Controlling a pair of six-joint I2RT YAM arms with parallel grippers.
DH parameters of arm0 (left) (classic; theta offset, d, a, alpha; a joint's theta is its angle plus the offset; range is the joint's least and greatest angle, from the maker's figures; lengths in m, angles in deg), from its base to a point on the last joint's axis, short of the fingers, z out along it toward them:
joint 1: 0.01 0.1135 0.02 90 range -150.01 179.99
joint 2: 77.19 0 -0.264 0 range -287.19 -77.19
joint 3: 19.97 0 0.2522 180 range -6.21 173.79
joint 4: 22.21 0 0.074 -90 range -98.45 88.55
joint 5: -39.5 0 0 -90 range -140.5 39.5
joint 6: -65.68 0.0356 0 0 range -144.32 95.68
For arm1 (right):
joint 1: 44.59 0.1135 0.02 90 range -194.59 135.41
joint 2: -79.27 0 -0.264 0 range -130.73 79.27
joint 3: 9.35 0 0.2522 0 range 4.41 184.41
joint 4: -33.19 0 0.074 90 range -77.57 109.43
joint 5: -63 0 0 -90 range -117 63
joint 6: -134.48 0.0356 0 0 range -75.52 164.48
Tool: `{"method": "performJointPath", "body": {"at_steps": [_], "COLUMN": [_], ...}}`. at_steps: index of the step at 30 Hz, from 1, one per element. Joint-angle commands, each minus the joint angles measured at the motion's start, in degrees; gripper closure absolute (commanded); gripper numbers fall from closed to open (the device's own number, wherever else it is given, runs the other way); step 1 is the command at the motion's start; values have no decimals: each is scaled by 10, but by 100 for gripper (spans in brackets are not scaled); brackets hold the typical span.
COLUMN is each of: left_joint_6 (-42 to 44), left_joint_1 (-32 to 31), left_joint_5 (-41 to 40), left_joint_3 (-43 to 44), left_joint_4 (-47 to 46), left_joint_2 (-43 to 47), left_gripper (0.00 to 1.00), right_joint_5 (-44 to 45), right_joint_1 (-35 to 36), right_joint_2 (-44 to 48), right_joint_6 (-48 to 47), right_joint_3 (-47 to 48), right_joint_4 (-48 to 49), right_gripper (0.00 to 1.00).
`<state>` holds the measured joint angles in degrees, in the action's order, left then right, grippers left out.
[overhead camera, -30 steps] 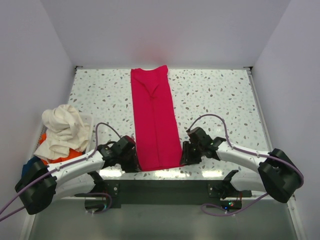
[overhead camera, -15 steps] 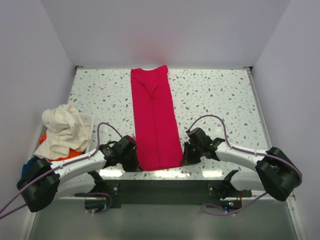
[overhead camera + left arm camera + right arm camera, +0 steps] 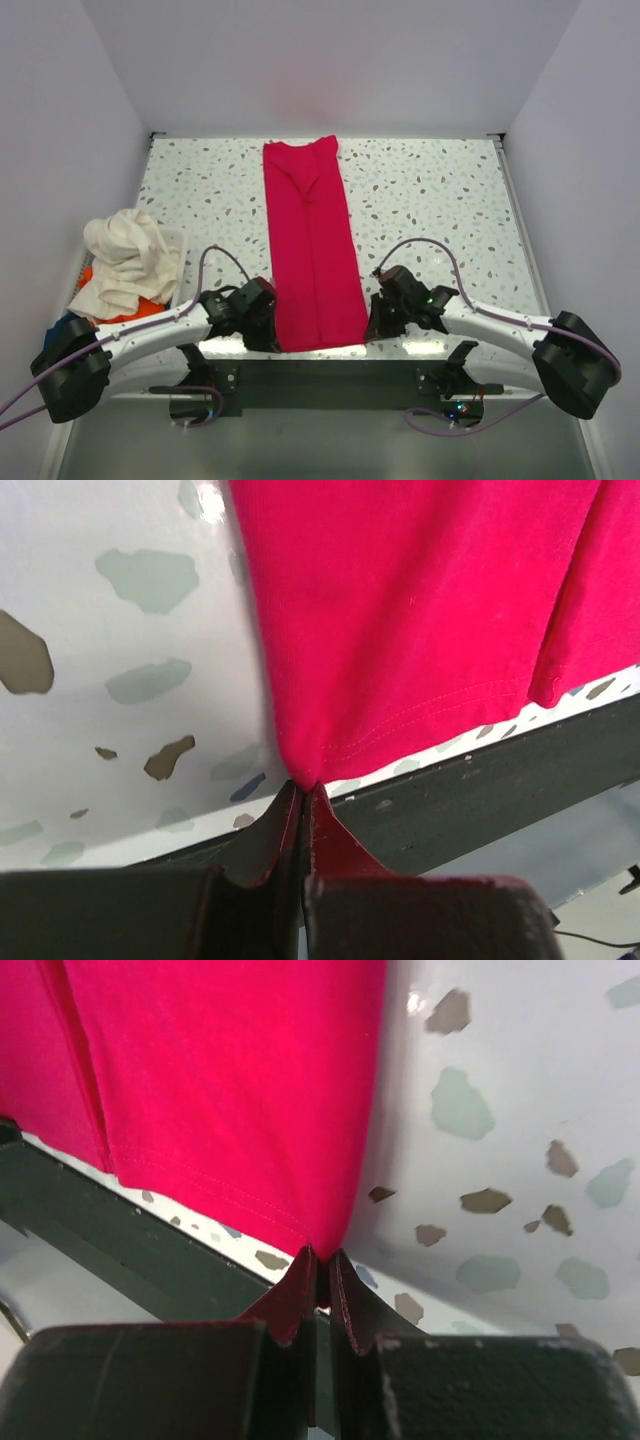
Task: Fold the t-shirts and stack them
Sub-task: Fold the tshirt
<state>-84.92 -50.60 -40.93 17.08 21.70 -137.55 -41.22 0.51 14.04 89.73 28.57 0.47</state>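
The crimson red t-shirt (image 3: 312,250) lies as a long narrow folded strip down the middle of the table, collar end at the far edge. My left gripper (image 3: 270,335) is shut on its near left hem corner (image 3: 300,765). My right gripper (image 3: 372,328) is shut on its near right hem corner (image 3: 322,1240). The hem reaches the table's near edge. The cream white t-shirt (image 3: 125,258) lies crumpled on a pile at the left, over the orange t-shirt (image 3: 130,312) and the dark blue t-shirt (image 3: 62,328).
The speckled table (image 3: 430,200) has white walls at the back and both sides. A dark rail (image 3: 320,372) runs along the near edge, under the shirt's hem. The heap of shirts fills the near left corner.
Both grippers have moved toward the near edge, pulling the red shirt's hem a little nearer. The strip has slid slightly toward me.
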Motion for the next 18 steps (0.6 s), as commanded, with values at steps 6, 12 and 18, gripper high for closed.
{"method": "performJointPath", "body": {"at_steps": [6,12,18], "left_joint_6": [22,54,86], "left_joint_1": [-12,-10,44], "left_joint_5": [-45,-89,-107], "left_joint_3": [73,136,169], "left_joint_4": [24,16,-24], "left_joint_2": [1,-42,-79], "left_gripper": [100,100,100], "right_joint_5": [86,140,179], "right_joint_1": [29,29,29], "right_joint_2": [42,20,-64], "right_joint_6": [-5,-38,-53], "right_joint_3": [51,137,219], "right_joint_4": [-77,-100,-73], "right_gripper": [100,100,100]}}
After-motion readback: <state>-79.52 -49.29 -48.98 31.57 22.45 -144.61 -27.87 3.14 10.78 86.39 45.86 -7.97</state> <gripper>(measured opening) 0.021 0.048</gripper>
